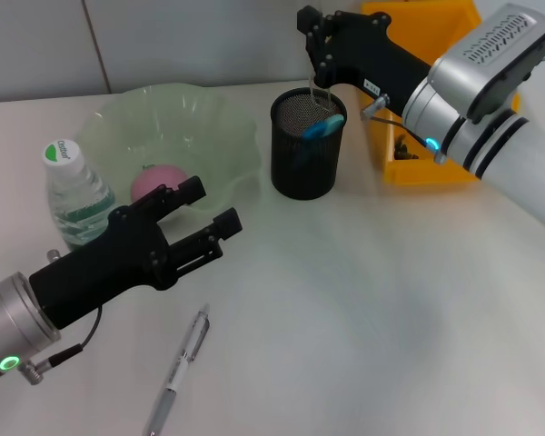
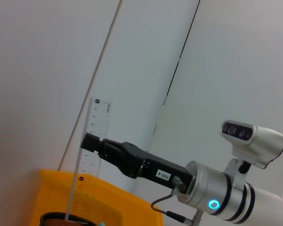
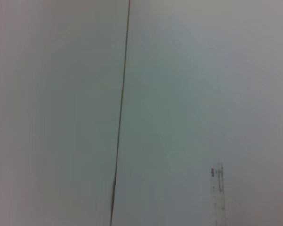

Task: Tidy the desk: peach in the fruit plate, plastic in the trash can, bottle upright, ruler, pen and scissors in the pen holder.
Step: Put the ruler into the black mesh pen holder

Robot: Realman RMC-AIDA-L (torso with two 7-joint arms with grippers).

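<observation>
1. Nearest the robot, the pen is lying flat on the desk, still outside the holder. It is slim and round, so a grasp coming down off-centre could be sending it rolling rather than lifting it.

2. Just beyond it, the left gripper is hovering with its fingers apart and nothing between them, close in front of the fruit plate and beside the upright bottle. A careless swing toward the pen risks clipping the bottle and tipping it, undoing that step.

3. The peach is already sitting in the fruit plate, partly hidden behind the left gripper; a nudge to the thin plate rim could be shifting it.

4. Farther off, the right gripper is reaching over the pen holder, clamped on the clear ruler, whose lower end is dipping into the holder next to the blue scissors.

5. Letting go while the ruler is leaning may be allowing it to topple out, or to jam against the scissors' handles. Pushing down hard could be tilting the light mesh holder toward the yellow trash can to the right of it.
</observation>
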